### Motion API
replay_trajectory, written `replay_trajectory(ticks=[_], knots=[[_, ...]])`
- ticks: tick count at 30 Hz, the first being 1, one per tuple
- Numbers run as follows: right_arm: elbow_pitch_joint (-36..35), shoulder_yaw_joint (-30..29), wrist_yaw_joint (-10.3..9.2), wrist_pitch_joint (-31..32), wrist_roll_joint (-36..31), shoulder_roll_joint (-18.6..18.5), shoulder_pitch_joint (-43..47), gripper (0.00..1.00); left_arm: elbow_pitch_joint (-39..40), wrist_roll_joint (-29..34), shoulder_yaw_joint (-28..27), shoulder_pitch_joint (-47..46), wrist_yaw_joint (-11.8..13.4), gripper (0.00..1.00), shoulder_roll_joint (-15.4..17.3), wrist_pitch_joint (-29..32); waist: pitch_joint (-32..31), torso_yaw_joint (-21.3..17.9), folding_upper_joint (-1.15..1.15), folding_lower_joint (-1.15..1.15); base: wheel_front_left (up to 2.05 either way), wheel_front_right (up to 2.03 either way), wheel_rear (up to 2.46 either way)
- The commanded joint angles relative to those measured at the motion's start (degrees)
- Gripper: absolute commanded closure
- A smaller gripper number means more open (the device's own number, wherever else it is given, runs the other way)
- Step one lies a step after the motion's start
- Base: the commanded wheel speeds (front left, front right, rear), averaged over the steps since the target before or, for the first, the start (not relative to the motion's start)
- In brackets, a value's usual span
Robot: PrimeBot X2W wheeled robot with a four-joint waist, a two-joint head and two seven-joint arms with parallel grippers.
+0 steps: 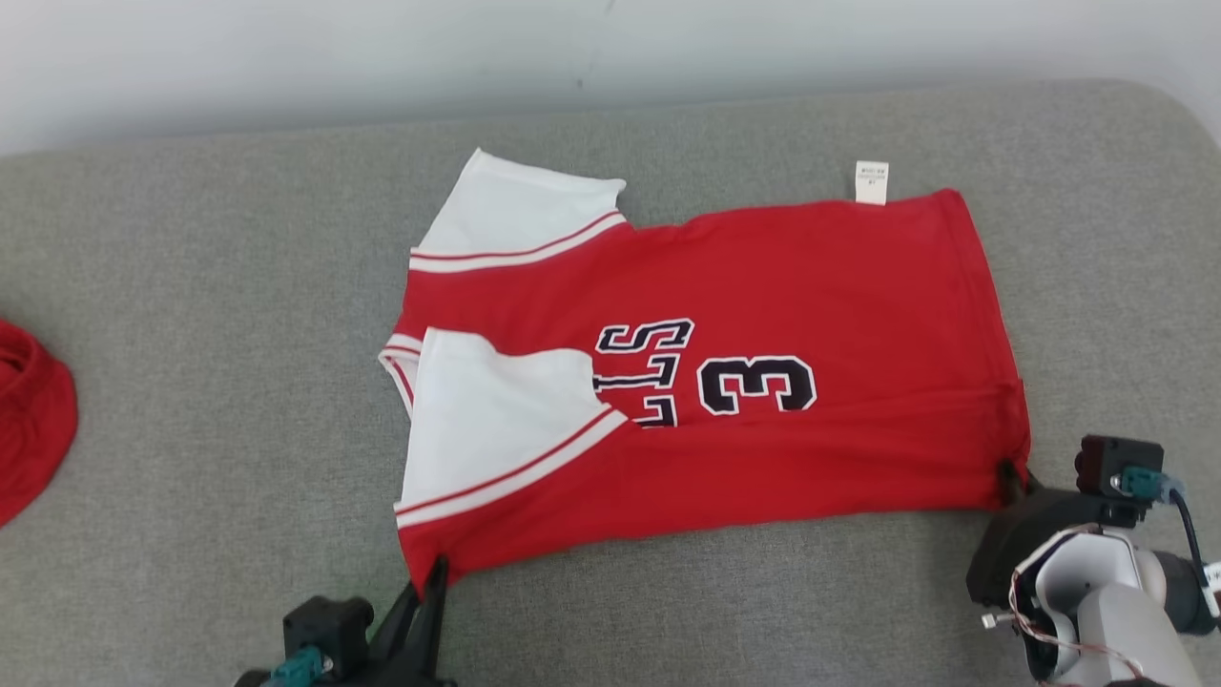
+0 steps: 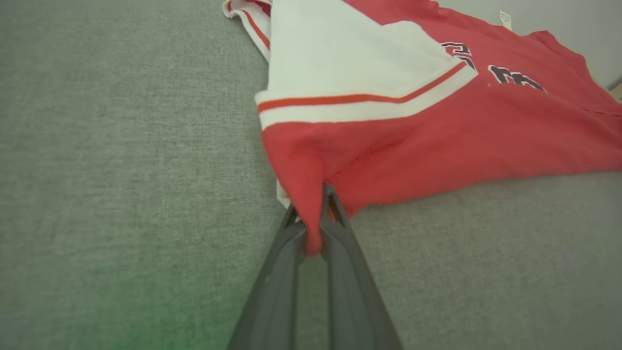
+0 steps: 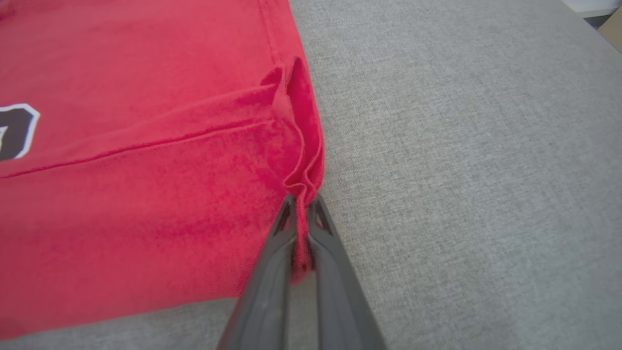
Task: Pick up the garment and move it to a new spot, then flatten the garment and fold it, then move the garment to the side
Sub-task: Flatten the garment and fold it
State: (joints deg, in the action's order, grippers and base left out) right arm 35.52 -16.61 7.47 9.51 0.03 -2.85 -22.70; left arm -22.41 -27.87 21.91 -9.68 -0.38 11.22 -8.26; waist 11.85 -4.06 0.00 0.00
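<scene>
Lettering on the red jersey [image 1: 763, 277] comes first to the eye: a big dark numeral "3" [image 1: 756, 385] edged in white. Beside it are the letters "LLS" [image 1: 644, 372] in the same style, cut off where a white sleeve [image 1: 486, 420] lies folded over the chest. A small white tag [image 1: 871, 181] sticks out from the far edge of the body; its print is too small to read. The jersey is a soft knit, red in the body, with two white sleeves, each trimmed with a thin red stripe; the far sleeve [image 1: 515, 215] fans out away from the robot. It lies spread nearly flat in the middle of a grey cushion [image 1: 191, 286] of coarse woven cloth with a rounded far corner, neck toward the robot's left and hem toward its right. The left gripper [image 1: 436, 572] is clamped on the near shoulder corner, red fabric bunched and pinched between its dark fingers [image 2: 340, 253]. The right gripper [image 1: 1007, 472] is clamped on the near hem corner, where the cloth gathers into small pleats between its fingers [image 3: 330, 262]. A long crease runs across the body from that corner. Another red cloth [image 1: 29, 420] lies at the cushion's left edge, well apart from the jersey.
</scene>
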Motion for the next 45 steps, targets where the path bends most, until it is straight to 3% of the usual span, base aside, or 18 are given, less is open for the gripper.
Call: replay_trajectory(ticks=[1, 16, 21, 22, 23, 24, 30, 38, 45], knots=[[-0.2, -0.2, 0.04, -0.2, 0.5, -0.1, 1.5, 1.0, -0.1, -0.4, -0.1, 1.6, 0.0, 1.0, 0.3, 0.0, -1.3, -0.2, 0.0, 0.0, 0.0, 0.0, 0.0], [-11.1, 0.2, -0.05, 2.0, 5.8, -0.2, 12.8, 1.0, 6.2, -2.3, -0.2, 11.5, 1.3, 1.0, 3.1, 1.1, -6.9, -1.5, 0.0, 0.0, 0.0, 0.0, 0.0], [-11.8, -0.4, -0.05, 3.5, 6.3, -0.2, 15.4, 1.0, 7.5, -2.7, 0.3, 14.0, 1.6, 1.0, 3.5, 1.8, -7.5, -1.6, 0.0, 0.0, 0.0, 0.0, 0.0], [-11.7, -0.3, -0.05, 3.7, 6.3, -0.2, 15.9, 0.96, 7.7, -2.8, 0.5, 14.4, 1.7, 0.76, 3.5, 2.1, -7.6, -1.6, 0.0, 0.0, 0.0, 0.0, 0.0], [-11.6, -0.1, -0.05, 3.7, 6.3, -0.2, 16.3, 0.44, 7.6, -2.8, 0.6, 14.7, 1.9, 0.5, 3.5, 2.1, -7.6, -1.6, 0.0, 0.0, 0.0, 0.0, 0.0], [-11.4, -0.1, -0.05, 3.9, 6.7, -0.2, 16.7, 0.0, 7.5, -2.9, 0.6, 15.0, 2.0, 0.0, 3.4, 2.2, -7.7, -1.6, 0.0, 0.0, 0.0, 0.0, 0.0], [-11.0, 0.3, -0.04, 3.4, 5.7, -0.1, 16.1, 0.0, 7.3, -3.1, 0.2, 15.5, 2.8, 0.0, 4.0, 2.3, -7.7, -1.3, 0.0, 0.0, 0.0, 0.0, 0.0], [-14.2, -1.8, -0.04, 5.0, 3.7, -0.1, 11.0, 0.0, 10.3, -2.2, -1.9, 11.2, 3.2, 0.0, 7.3, 2.7, -6.3, -0.7, 0.0, 0.0, 0.0, 0.0, 0.0], [-15.2, 0.3, -0.04, 8.6, 1.0, -0.7, 1.4, 0.0, 13.1, -3.5, -2.1, 0.7, -1.2, 0.0, 11.0, 8.8, -3.2, -1.7, 0.0, 0.0, 0.0, 0.0, 0.0]])
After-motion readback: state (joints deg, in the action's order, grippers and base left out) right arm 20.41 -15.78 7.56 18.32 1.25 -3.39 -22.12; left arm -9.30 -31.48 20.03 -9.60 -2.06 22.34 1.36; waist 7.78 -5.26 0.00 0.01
